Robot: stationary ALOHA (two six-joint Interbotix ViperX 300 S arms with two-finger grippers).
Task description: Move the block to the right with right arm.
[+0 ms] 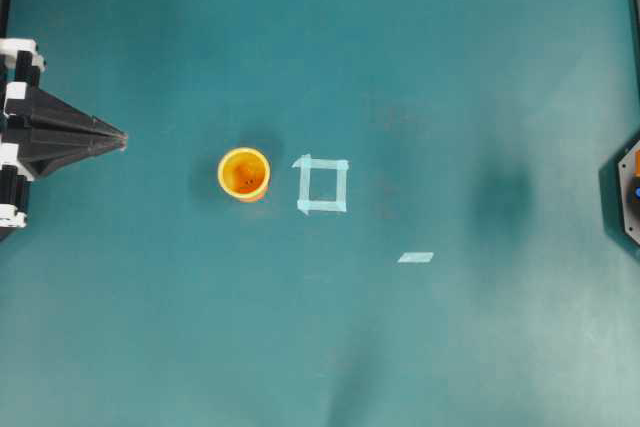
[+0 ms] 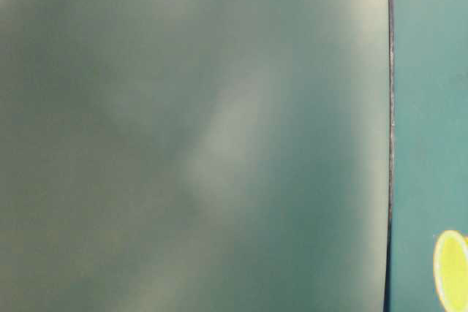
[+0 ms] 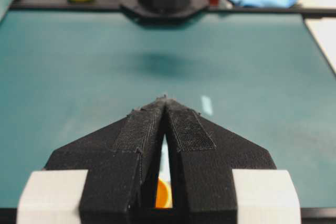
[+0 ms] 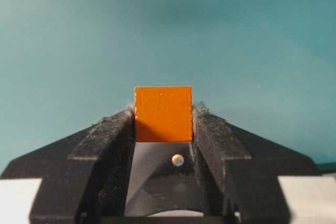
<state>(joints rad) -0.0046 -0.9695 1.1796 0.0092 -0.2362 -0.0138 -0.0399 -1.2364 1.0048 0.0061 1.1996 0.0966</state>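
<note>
clamped between the two black fingers (image 4: 110, 140) of the right gripper (image 4: 163, 116), the block (image 4: 163, 113) is held above the green table (image 4: 252, 40). the left gripper (image 3: 165, 99) is seen pressed shut and empty, with the cup (image 1: 244, 174) beside the tape square (image 1: 322, 185).

The bench (image 1: 420, 67) has a matt teal covering with soft, dull sheen patches. The block (image 4: 163, 114) is smooth, flat orange with a faint satin finish. The right pincer (image 4: 163, 121) is matt black plastic, its pads rough and fuzzy. The cup (image 1: 244, 174) looks like smooth, slightly glossy plastic.
</note>
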